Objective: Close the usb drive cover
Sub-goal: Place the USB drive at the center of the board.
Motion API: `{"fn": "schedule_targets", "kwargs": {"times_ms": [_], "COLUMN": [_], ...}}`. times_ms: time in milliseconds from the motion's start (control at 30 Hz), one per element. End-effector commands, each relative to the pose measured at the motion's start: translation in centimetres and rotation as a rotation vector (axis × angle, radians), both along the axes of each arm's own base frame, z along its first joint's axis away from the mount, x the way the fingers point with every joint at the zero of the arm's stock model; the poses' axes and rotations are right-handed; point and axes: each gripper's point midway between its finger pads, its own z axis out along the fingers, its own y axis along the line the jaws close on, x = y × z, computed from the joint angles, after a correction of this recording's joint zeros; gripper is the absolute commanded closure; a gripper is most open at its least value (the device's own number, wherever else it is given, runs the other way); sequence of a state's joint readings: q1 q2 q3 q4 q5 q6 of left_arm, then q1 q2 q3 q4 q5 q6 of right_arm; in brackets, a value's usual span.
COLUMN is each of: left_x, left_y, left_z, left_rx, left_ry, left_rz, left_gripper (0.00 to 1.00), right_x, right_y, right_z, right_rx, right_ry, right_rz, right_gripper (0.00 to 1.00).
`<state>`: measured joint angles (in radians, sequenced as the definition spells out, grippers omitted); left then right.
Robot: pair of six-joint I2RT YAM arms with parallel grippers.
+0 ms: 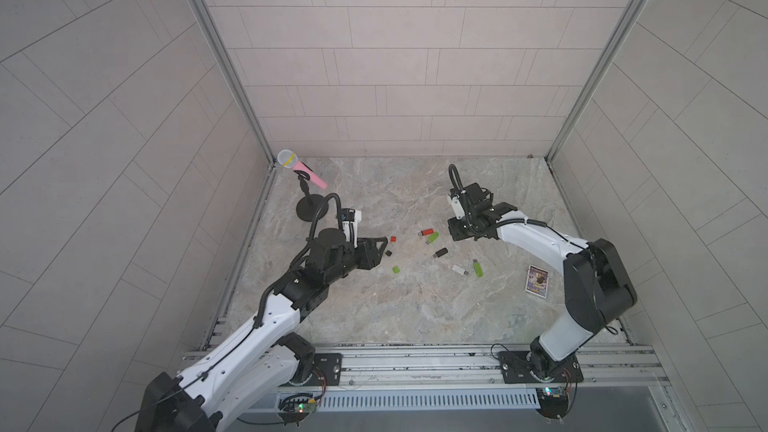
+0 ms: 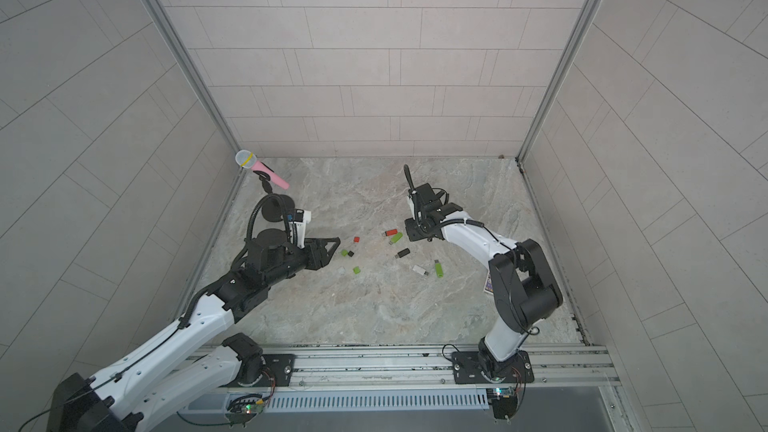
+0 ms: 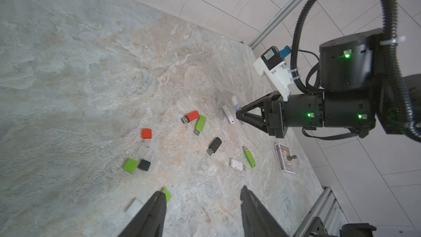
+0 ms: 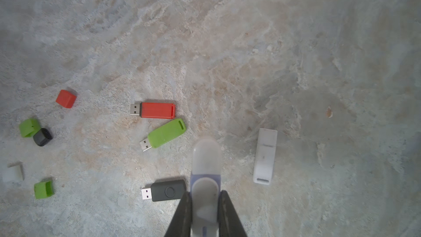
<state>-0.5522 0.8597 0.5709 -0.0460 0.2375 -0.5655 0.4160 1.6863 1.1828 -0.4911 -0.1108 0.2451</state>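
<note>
Looking through the right wrist camera, I see the right gripper [image 4: 205,193] clamped tight on a translucent frosted USB drive with a lavender body [image 4: 206,167]. The drive's rounded frosted end sticks out past the fingertips, over the grey marbled table [image 4: 296,42]. I cannot tell whether that end touches the surface.

A white capped USB stick [image 4: 265,156] lies just beside the held drive on one side, and a black USB stick with a bare plug [image 4: 167,191] on the other. A green uncapped stick [image 4: 166,133] and a red uncapped stick [image 4: 157,110] lie near.

The left gripper [image 3: 201,191] stands with its jaws well apart and holds nothing. It is near a small green cap [image 3: 167,194] and a white cap [image 3: 134,207].
</note>
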Motion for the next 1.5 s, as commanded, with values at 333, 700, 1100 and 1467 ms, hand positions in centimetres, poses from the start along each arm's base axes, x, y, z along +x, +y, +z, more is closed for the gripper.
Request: {"fn": "schedule_targets", "kwargs": {"times_ms": [333,700,1100,1467], "left_x": [-0.2,-0.3,-0.5,-0.8], "left_y": [2.0,1.9,2.2,2.6], "left_z": [-0.1,-0.1,0.5,0.2], "left_rx": [0.053,0.051,0.045,0.057], "left_ry": [-0.048,-0.042,-0.06,-0.054], "left_rz": [0.061,0.053,0.064,0.076], "left_gripper": [0.36,0.36,0.36,0.36], "right_x": [-0.7,0.3,-0.3,-0.4], "right_y": [-2.0,-1.6,-1.9,-1.5], "right_z": [-4.1,-6.0,-6.6,-2.9], "right_rx": [-0.17,-0.197,-0.219,-0.18], "right_ry": [0.217,0.261,0.298,0.245], "right_rz": [-0.051,-0.05,-0.027,-0.007], "right_gripper": [0.8,0.79,0.73,0.66]}}
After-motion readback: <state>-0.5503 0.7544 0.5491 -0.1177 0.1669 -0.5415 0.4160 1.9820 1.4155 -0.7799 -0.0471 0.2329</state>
